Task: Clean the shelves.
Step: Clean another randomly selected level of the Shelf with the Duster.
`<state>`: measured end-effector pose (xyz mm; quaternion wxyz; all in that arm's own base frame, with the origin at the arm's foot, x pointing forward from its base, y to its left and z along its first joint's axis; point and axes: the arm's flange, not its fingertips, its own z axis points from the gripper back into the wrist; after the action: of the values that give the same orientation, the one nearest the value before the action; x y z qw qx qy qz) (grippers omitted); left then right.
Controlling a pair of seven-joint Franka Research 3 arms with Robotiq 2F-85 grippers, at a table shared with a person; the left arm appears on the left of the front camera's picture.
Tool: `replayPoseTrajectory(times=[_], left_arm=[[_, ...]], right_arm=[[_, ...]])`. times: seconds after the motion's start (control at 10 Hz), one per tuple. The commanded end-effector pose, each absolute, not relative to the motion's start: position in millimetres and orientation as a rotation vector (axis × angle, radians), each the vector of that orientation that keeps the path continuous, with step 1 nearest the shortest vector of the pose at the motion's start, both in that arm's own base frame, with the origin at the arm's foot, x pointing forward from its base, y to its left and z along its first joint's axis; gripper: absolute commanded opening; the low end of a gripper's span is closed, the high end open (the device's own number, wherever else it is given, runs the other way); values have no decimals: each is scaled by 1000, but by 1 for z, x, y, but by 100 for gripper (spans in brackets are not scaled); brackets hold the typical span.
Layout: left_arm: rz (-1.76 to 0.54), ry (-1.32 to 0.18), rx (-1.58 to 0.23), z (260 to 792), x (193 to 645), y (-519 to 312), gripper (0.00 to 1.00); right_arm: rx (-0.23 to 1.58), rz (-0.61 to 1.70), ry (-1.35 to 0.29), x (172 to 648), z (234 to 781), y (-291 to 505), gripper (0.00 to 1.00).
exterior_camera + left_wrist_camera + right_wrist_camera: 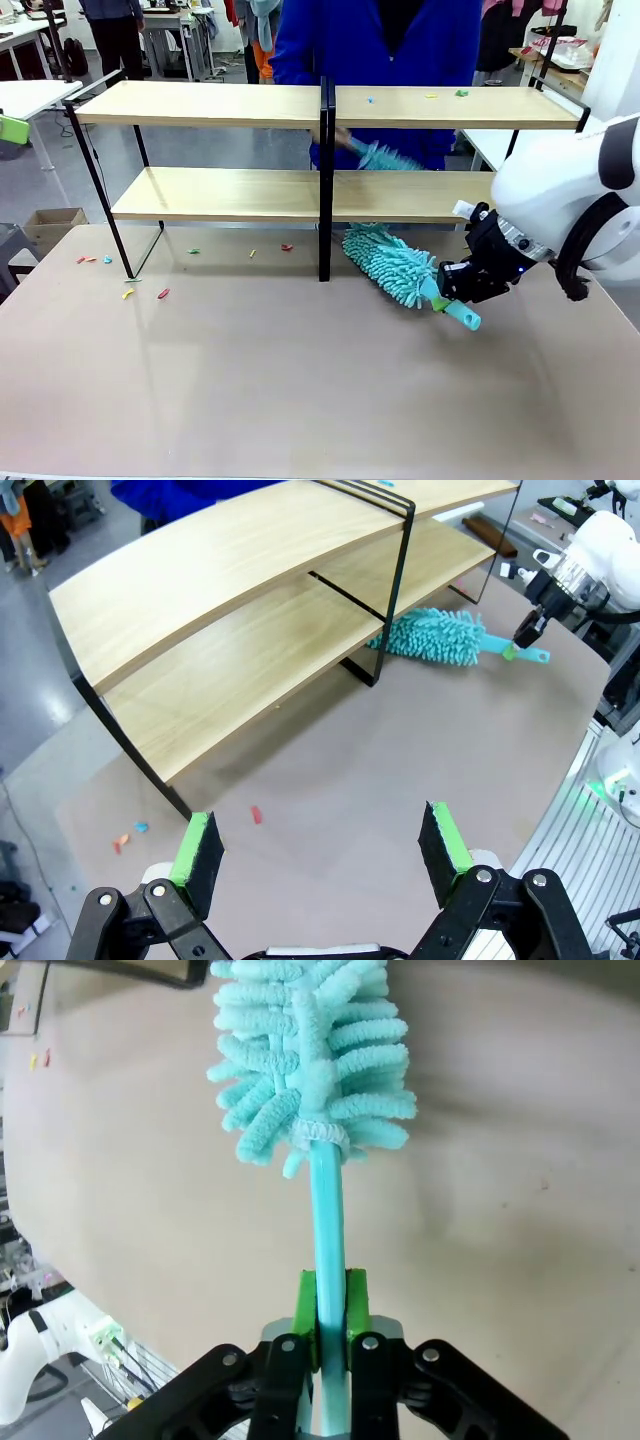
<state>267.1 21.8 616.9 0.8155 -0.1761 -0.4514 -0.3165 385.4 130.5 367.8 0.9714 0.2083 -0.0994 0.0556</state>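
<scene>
We see the two-tier shelves (210,195) of pale plain wooden boards on a thin black metal frame, a fluffy turquoise microfibre duster (388,262) with matching handle, small red, orange, yellow and blue scraps (163,294), the plain grey-beige tabletop (300,380), and the black left gripper (322,842) with bright green pads (200,842)

Grey-beige tabletop (300,380) up front was open. Black ctr post (326,180) split light wooden two-tier shelves (200,103); fluffy teal duster (390,262) blocked post's R side.
</scene>
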Motion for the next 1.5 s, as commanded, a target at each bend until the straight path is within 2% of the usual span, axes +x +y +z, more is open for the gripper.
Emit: replayPoseTrajectory(times=[0.0,0.4,0.5,1.0,1.4], left_arm=[[-686,-970,-390,617,268,23,100],[-686,-970,-390,617,268,23,100],[-686,-970,-390,617,268,23,100],[-686,-970,-390,617,268,23,100],[-686,-970,-390,617,268,23,100]], right_arm=[[301,3,-260,349,362,119,13],[139,-91,-226,325,366,110,13],[245,-39,-266,399,375,116,13],[207,-57,-255,397,377,119,13],[128,-274,-360,363,354,145,13]])
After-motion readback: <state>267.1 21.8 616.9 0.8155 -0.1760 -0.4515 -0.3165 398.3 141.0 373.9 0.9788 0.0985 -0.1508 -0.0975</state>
